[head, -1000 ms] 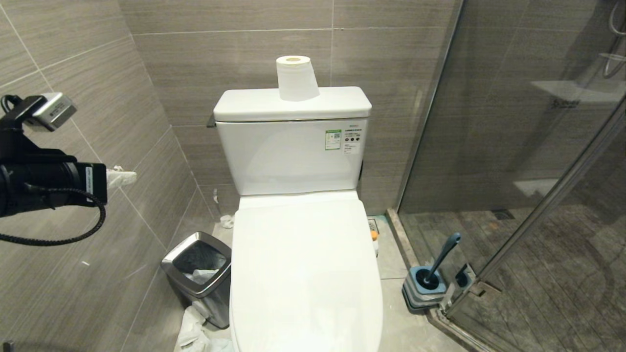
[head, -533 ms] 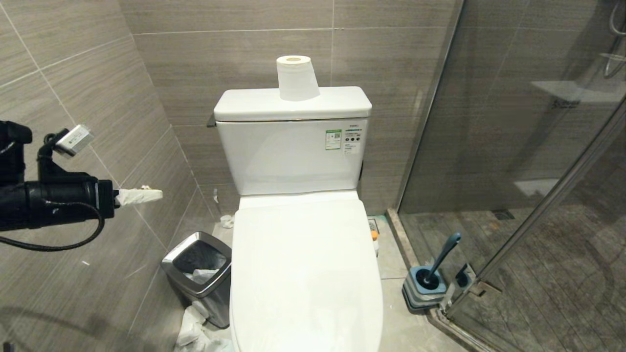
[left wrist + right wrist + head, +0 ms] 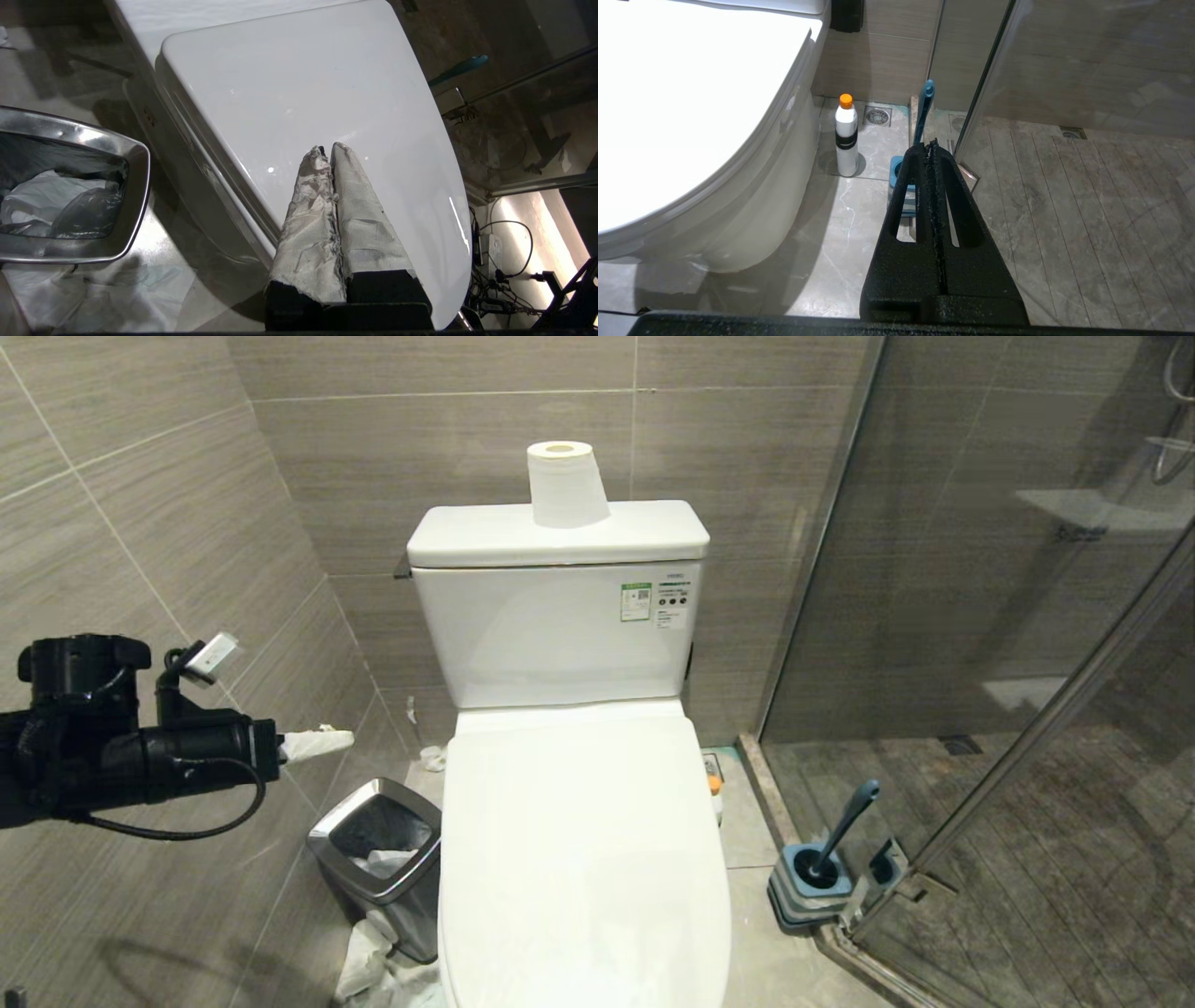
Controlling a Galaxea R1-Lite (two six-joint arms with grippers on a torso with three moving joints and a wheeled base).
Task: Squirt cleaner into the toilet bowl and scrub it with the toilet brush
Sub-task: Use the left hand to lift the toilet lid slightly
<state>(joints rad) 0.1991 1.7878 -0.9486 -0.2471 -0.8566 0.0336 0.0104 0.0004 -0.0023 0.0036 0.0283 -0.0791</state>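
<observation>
the left gripper [image 3: 341, 740] hung pinched together and empty left of the toilet bowl [image 3: 583, 859] – lid down – while the toilet brush [image 3: 834, 845] stood in its holder [image 3: 801, 896] on the right, near the closed, empty right gripper [image 3: 932, 143].

You are looking at a bathroom: grey tiled walls [image 3: 420, 439] enclose a white toilet [image 3: 579, 840] with its lid down and a paper roll [image 3: 566, 483] on the tank. A steel-rimmed bin [image 3: 378, 859] stands beside it, a toilet brush [image 3: 831, 849] in its holder sits by the glass shower screen [image 3: 1008, 616], and a floor drain [image 3: 877, 115] lies near an orange-capped bottle [image 3: 846, 135].
</observation>
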